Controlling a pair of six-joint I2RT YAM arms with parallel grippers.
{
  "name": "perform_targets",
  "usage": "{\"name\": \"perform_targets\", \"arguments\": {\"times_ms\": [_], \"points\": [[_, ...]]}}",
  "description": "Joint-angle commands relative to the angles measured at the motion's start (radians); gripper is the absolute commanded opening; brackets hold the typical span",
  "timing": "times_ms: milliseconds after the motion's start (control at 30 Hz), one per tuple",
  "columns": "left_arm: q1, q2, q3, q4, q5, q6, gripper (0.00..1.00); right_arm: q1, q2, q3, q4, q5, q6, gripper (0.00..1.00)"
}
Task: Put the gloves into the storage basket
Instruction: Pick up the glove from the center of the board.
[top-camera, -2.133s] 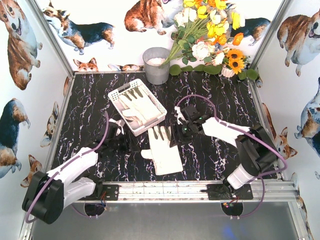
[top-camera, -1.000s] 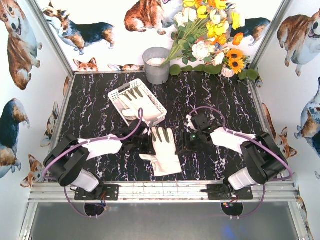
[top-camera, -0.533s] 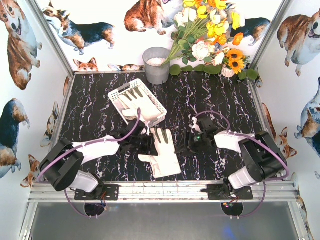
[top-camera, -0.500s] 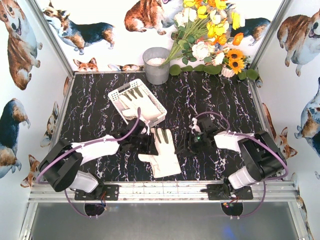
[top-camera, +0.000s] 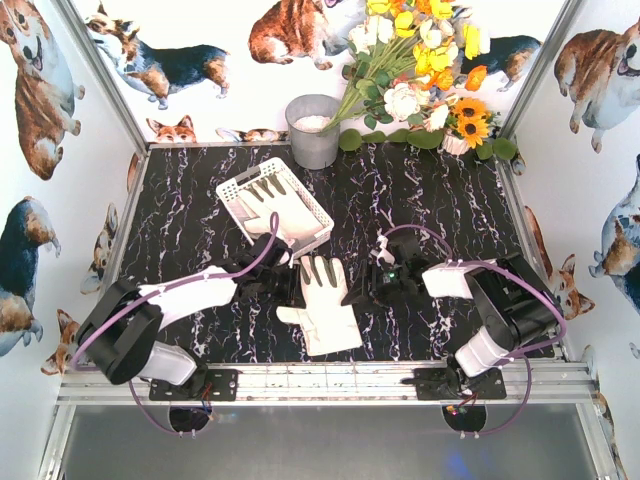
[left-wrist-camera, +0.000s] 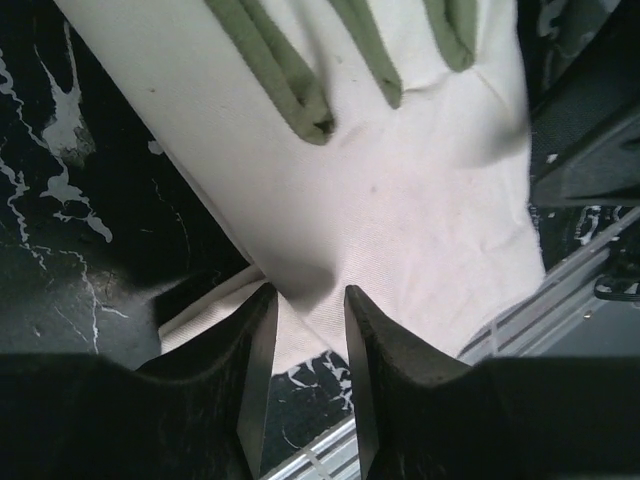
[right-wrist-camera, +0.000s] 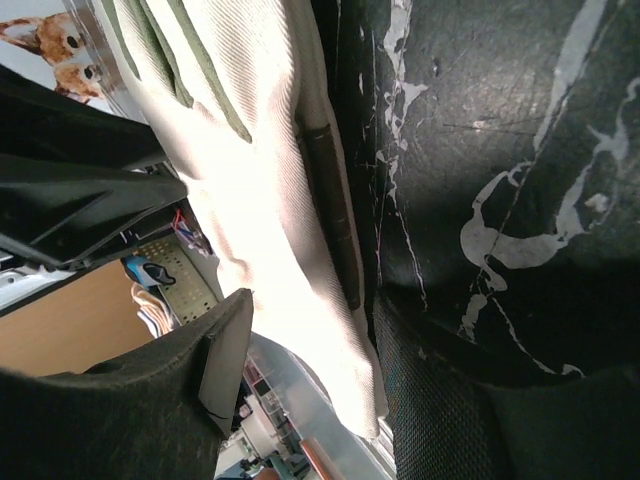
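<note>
Now, glove (top-camera: 325, 305) flat on table (top-camera: 180, 200), storage basket (top-camera: 243, 228) at its 11 o'clock holding other gloves (top-camera: 278, 212). Your left gripper (left-wrist-camera: 305, 295) narrow at glove's 9 o'clock edge, likely set to pinch; right gripper (right-wrist-camera: 310, 330) wide astride 3 o'clock edge, probably steadying cloth.

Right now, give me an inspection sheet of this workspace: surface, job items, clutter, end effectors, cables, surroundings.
Surface: black table with white veining.
Job's things: one glove lies flat on the table, fingers pointing away from the arms; the white storage basket behind it already holds gloves.
Clutter: grey metal bucket and flowers at the far edge.
End effectors: left end effector nearly closed, tips at the glove's left edge; right end effector open, astride its right edge.
Cables: purple cables loop over both arms; no snag seen.
Surroundings: corgi-print walls; metal rail at the near edge.
</note>
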Motion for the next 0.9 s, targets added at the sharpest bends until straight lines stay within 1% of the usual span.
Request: {"name": "perform_targets", "arguments": {"times_ms": [0, 67, 133, 267, 433, 567, 600, 700, 733, 767, 800, 867], "points": [[0.015, 0.059, -0.029, 0.034, -0.006, 0.032, 0.24, 0.014, 0.033, -0.004, 0.034, 0.042, -0.006, 0.54], [0.023, 0.074, -0.050, 0.048, 0.002, 0.043, 0.20, 0.021, 0.055, 0.003, 0.043, 0.036, 0.000, 0.54], [0.026, 0.077, -0.072, 0.060, 0.002, 0.042, 0.17, 0.035, 0.078, 0.014, 0.053, 0.030, 0.004, 0.54], [0.029, 0.075, -0.110, 0.086, -0.005, 0.018, 0.15, 0.061, 0.098, 0.029, 0.066, 0.039, 0.022, 0.54], [0.029, 0.073, -0.151, 0.165, 0.033, -0.021, 0.14, 0.086, 0.110, 0.046, 0.065, 0.049, 0.036, 0.53], [0.029, 0.040, -0.196, 0.250, 0.074, -0.035, 0.14, 0.098, 0.125, 0.065, 0.021, 0.064, 0.032, 0.49], [0.029, 0.029, -0.207, 0.281, 0.097, -0.044, 0.14, 0.100, 0.123, 0.066, 0.016, 0.068, 0.034, 0.45], [0.030, -0.009, -0.230, 0.355, 0.135, -0.074, 0.15, 0.101, 0.097, 0.071, -0.006, 0.097, 0.036, 0.27], [0.029, -0.022, -0.233, 0.361, 0.136, -0.076, 0.17, 0.101, 0.083, 0.082, -0.036, 0.117, 0.025, 0.19], [0.029, -0.035, -0.236, 0.365, 0.133, -0.078, 0.19, 0.101, 0.067, 0.097, -0.078, 0.145, 0.010, 0.09], [0.030, -0.052, -0.242, 0.377, 0.129, -0.080, 0.23, 0.101, 0.051, 0.110, -0.123, 0.181, -0.004, 0.01], [0.033, -0.095, -0.258, 0.408, 0.120, -0.099, 0.33, 0.101, 0.017, 0.137, -0.205, 0.235, -0.034, 0.00]]}}
